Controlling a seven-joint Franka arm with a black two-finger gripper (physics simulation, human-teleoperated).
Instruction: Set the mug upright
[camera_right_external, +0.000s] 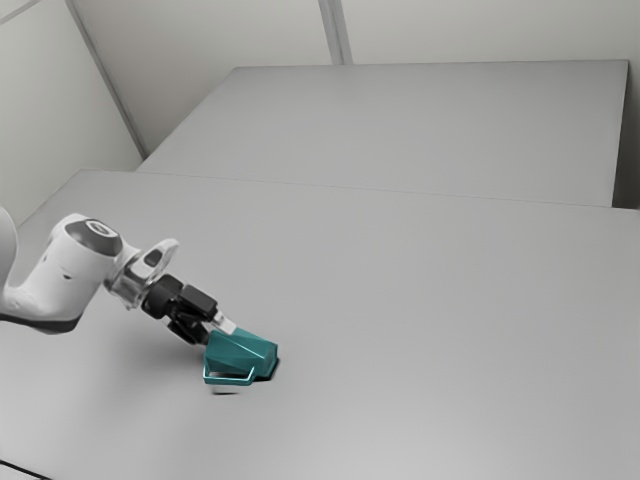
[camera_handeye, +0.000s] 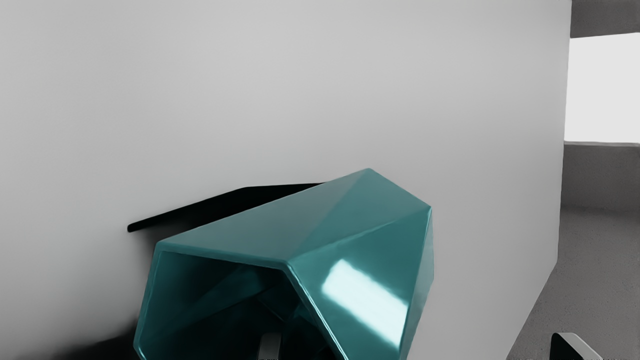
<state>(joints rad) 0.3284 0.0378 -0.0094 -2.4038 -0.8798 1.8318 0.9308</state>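
The teal faceted mug (camera_right_external: 250, 352) lies on its side on the grey table, its handle (camera_right_external: 229, 381) on the side facing the exterior camera. At the mug's end toward the arm is my gripper (camera_right_external: 214, 331), tilted down to the exterior view's right. In the wrist view the mug (camera_handeye: 295, 235) turns its dark mouth toward my hand. My gripper (camera_handeye: 421, 346) stands open there: one fingertip (camera_handeye: 270, 346) shows within the mouth's outline, the other (camera_handeye: 575, 347) outside the mug, wide of its wall. Contact with the wall cannot be made out.
The grey table (camera_right_external: 430, 320) extends around the mug, with a second grey surface (camera_right_external: 400, 125) behind it. A dark cable-like line (camera_right_external: 22, 469) crosses the exterior view's lower left corner. Pale walls (camera_right_external: 480, 30) rise at the back.
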